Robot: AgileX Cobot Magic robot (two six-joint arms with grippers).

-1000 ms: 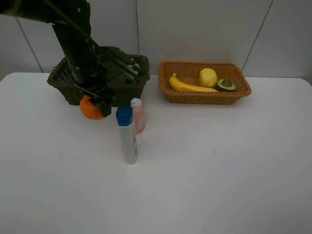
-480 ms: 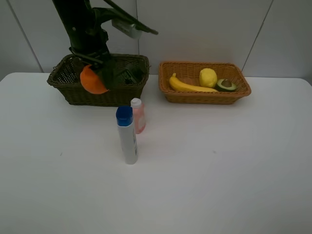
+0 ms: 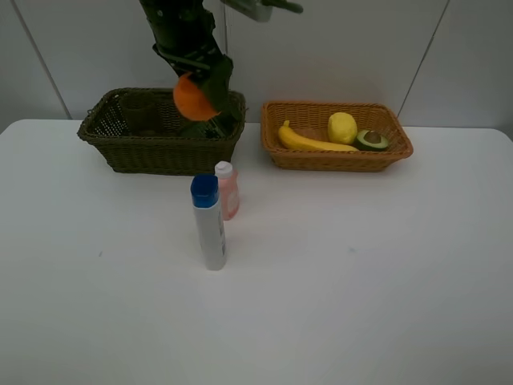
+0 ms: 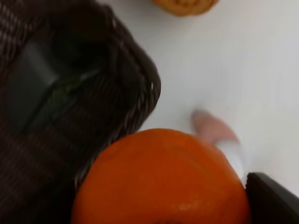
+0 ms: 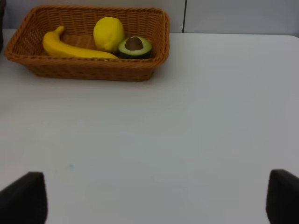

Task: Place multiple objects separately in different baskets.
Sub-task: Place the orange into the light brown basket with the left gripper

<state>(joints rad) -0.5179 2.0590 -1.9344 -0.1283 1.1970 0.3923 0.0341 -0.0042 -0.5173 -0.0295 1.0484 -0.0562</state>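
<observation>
Hanging gripped, orange [image 3: 192, 98] overhangs rim of dark basket [image 3: 120, 152].

The white surface [image 3: 361, 281] is lit brightly and evenly from above. Only faint, soft shadows are cast beside the white blue-capped bottle [image 3: 212, 228] and under the orange-tan basket [image 3: 337, 163]. The left wrist view is heavily blurred, the orange [image 4: 159, 182] and dark basket [image 4: 70, 84] smeared. The right wrist view is rendered sharp, only its 2 fingers [image 5: 22, 198] softened.
</observation>
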